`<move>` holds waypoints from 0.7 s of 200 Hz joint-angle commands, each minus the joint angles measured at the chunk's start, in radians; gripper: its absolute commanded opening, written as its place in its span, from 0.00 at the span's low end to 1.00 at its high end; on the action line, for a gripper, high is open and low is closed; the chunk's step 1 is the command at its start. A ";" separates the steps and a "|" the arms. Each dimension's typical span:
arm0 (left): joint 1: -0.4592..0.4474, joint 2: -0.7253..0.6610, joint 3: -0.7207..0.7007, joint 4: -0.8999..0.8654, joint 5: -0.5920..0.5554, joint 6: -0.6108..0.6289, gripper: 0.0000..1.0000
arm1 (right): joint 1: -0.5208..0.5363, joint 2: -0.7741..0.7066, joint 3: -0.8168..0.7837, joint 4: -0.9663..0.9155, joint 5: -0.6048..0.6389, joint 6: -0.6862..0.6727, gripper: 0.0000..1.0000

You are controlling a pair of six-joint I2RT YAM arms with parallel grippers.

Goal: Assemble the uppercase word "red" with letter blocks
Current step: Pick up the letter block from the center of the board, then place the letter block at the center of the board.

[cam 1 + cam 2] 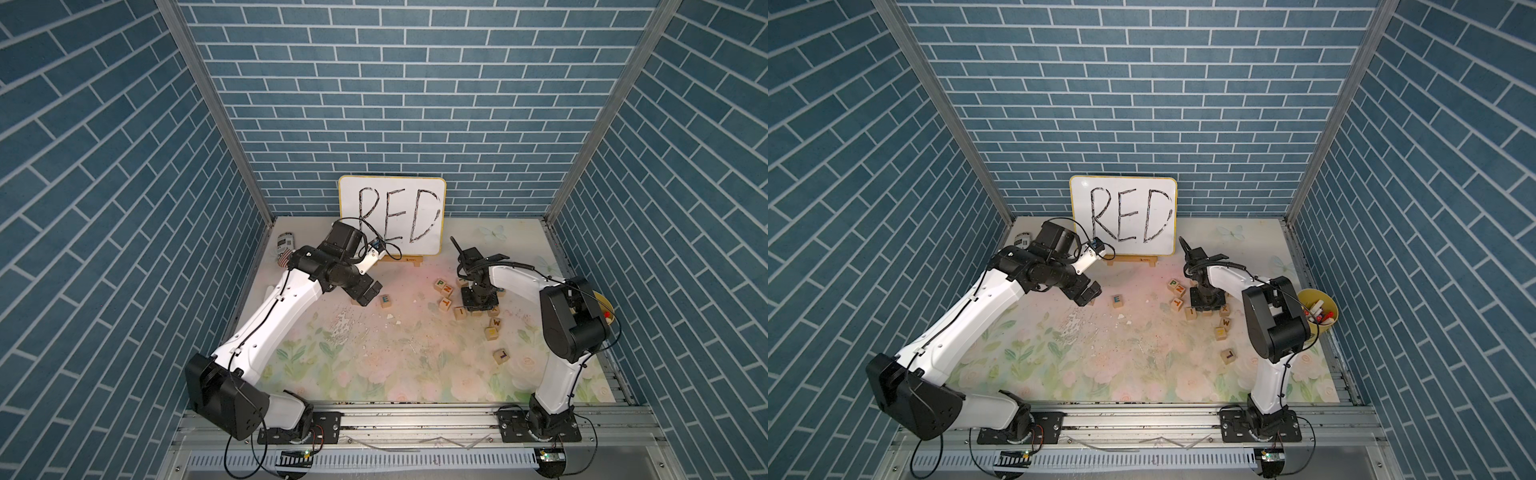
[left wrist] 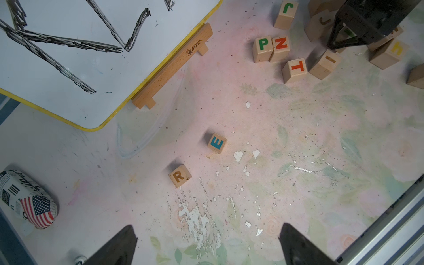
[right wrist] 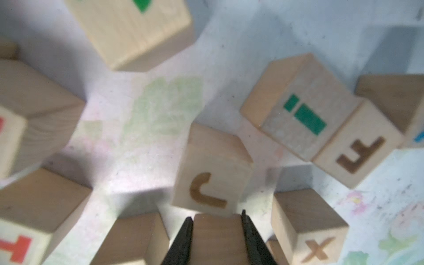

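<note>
Two letter blocks lie apart on the flowered mat: a light-wood cube with a teal E and one with a brown R. My left gripper hovers open above the R cube, which it hides in both top views. Over the loose pile at the right, my right gripper points straight down. It is shut on a plain-looking wooden cube whose letter is hidden. The word "red" does not stand in blocks; no D block is recognisable.
A white board with handwritten RED stands on a wooden easel at the back. Loose cubes P, T, I, W and L crowd the right gripper. A yellow cup of markers stands far right, a flag-printed pouch back left.
</note>
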 commanded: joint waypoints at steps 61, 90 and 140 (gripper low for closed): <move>0.010 -0.026 0.019 -0.012 -0.050 -0.003 0.99 | 0.023 -0.137 0.093 -0.100 -0.078 0.077 0.18; 0.046 -0.038 0.004 -0.012 -0.034 -0.015 0.99 | 0.104 -0.087 0.176 -0.111 -0.092 0.095 0.19; 0.074 -0.071 -0.006 -0.034 -0.011 -0.034 0.99 | 0.219 0.084 0.342 -0.102 -0.136 0.111 0.19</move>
